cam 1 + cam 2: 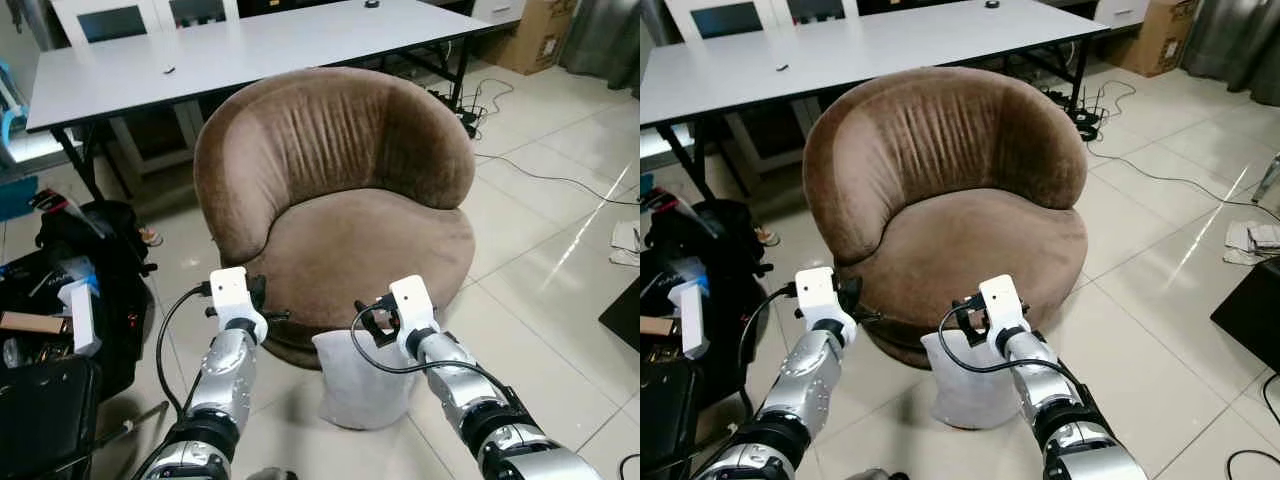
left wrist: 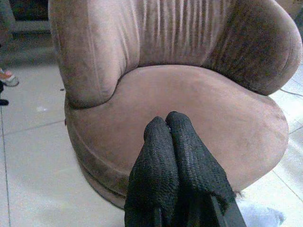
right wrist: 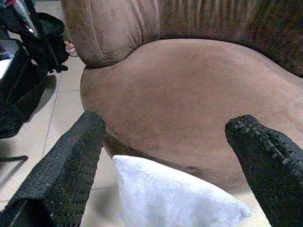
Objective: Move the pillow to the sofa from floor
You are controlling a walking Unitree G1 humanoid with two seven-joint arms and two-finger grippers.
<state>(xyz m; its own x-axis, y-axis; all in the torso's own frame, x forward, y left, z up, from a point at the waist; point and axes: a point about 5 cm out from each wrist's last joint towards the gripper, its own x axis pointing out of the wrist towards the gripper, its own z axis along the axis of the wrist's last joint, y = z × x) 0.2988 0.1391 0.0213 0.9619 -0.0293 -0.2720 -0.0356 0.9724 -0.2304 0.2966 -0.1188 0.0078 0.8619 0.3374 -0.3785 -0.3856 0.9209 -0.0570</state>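
A white pillow stands upright on the tiled floor, leaning against the front of a round brown sofa chair. My right gripper hovers just above the pillow's top edge. In the right wrist view its fingers are spread wide, so it is open, with the pillow below them and the seat beyond. My left gripper is held left of the pillow near the chair's front rim. It is shut with nothing in it, its fingertips pressed together before the seat.
A long grey table stands behind the chair. Black bags and boxes crowd the floor on the left. Cables run across the tiles on the right, near a cardboard box and a dark object.
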